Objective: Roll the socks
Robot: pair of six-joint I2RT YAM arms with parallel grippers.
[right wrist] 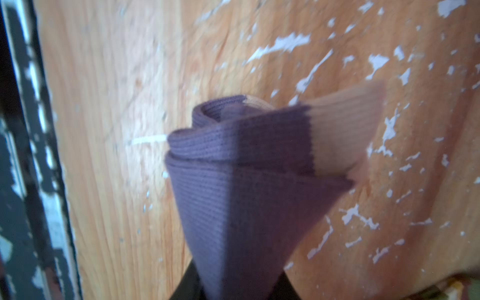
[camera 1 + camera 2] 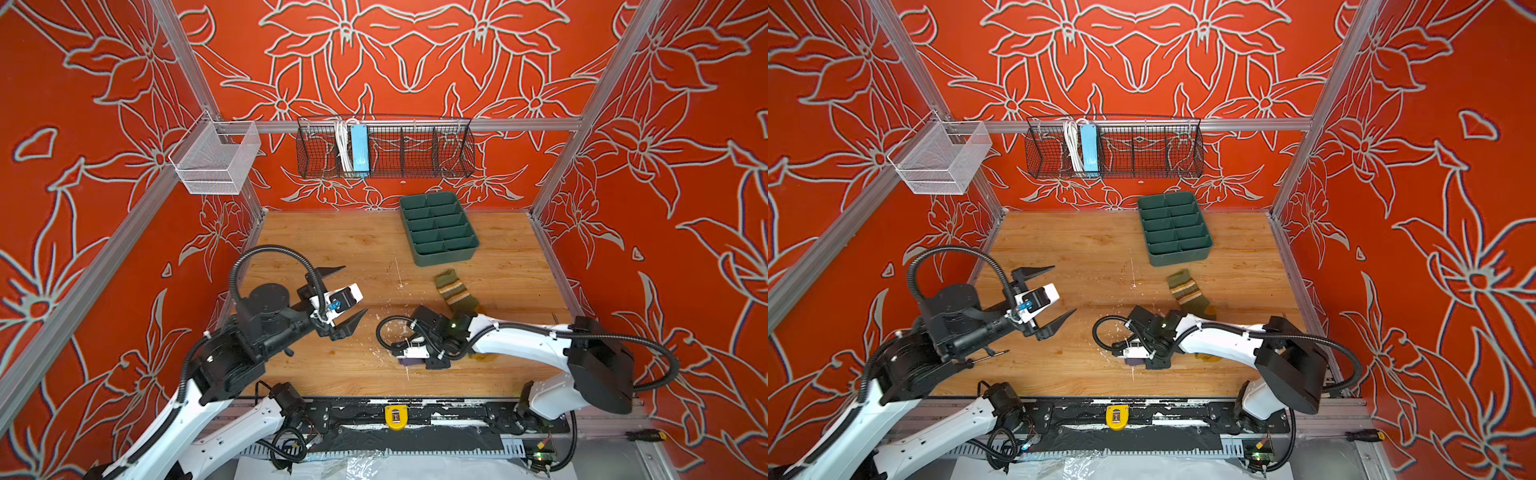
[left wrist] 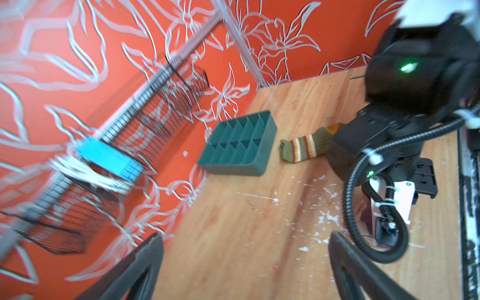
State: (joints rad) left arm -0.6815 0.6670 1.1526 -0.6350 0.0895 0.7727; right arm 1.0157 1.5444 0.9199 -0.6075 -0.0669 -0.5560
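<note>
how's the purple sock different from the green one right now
The purple sock is loosely folded over; the green sock lies flat, its striped cuff unrolled. The purple sock is pinched in the right claw; the green sock rests free on the table, farther back. Both are ribbed knit.

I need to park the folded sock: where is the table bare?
Bare: the table's back-left, between the wall and the green tray; also the middle, between left gripper and olive sock. Crowded: front right, where the right gripper holds the purple sock.
</note>
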